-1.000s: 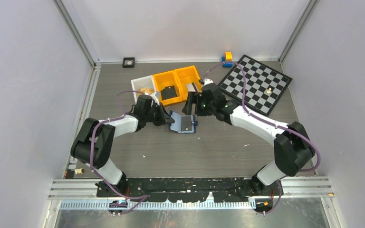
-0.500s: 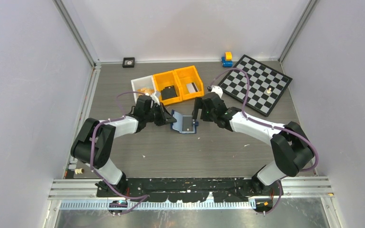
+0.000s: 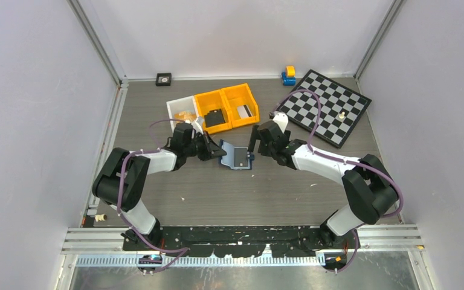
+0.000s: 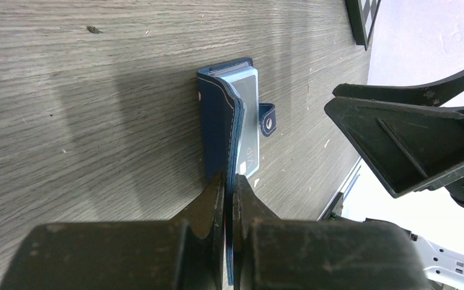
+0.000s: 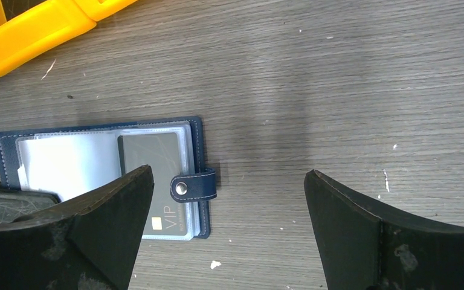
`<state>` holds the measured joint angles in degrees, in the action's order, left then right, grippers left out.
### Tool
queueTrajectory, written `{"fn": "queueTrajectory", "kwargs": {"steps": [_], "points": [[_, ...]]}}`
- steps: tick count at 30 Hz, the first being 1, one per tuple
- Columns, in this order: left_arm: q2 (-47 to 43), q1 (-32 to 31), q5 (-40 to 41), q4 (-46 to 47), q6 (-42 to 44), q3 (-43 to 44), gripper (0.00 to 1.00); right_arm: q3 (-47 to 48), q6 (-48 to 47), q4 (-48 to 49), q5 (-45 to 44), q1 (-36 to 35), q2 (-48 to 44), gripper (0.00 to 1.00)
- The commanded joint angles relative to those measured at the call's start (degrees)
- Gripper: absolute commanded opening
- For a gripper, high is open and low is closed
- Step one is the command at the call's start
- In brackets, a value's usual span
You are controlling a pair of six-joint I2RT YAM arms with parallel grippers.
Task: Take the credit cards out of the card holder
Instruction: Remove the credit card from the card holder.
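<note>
Navy card holder (image 3: pixel 234 156) lay open mid-tabletop (image 3: pixel 278 193), with a dark grey card (image 5: pixel 151 158) marked VIP in its 3 o'clock pocket. Toward 12 o'clock, one orange bin (image 3: pixel 208 96) held a black block (image 3: pixel 215 118). Its neighbour (image 3: pixel 238 90) held a pale flat piece, and a white bin (image 3: pixel 174 112) held tan bits. The left hand (image 4: pixel 228 181), at 9 o'clock, was clamped on the holder's cover edge, a pinch only its own view showed. The right hand (image 5: pixel 228 173), at 3 o'clock, stood spread wide, holding nothing. Its view showed the pockets closest.
</note>
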<state>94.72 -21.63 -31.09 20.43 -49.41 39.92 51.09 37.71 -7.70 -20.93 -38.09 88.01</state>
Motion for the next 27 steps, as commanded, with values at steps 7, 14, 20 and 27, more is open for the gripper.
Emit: {"fn": "queueTrajectory", "kwargs": {"steps": [7, 14, 20, 27], "points": [[-0.65, 0.01, 1.29, -0.11, 1.44, 0.85, 0.0, 0.99, -0.67, 3.9, 8.6, -0.01, 1.06, 0.92], [-0.57, 0.01, 3.79, -1.97, 2.13, 0.99, 0.0, 3.35, -0.46, 0.82, 10.21, -0.02, 4.21, 0.78], [0.1, 0.01, 4.26, -2.59, 2.34, 1.36, 0.0, 6.56, -0.62, -1.21, 11.85, -0.04, 9.58, 0.71], [0.4, 0.01, 4.91, -4.49, 3.28, 2.14, 0.0, 7.87, -0.58, -1.4, 11.88, 0.07, 12.59, 0.65]]}}
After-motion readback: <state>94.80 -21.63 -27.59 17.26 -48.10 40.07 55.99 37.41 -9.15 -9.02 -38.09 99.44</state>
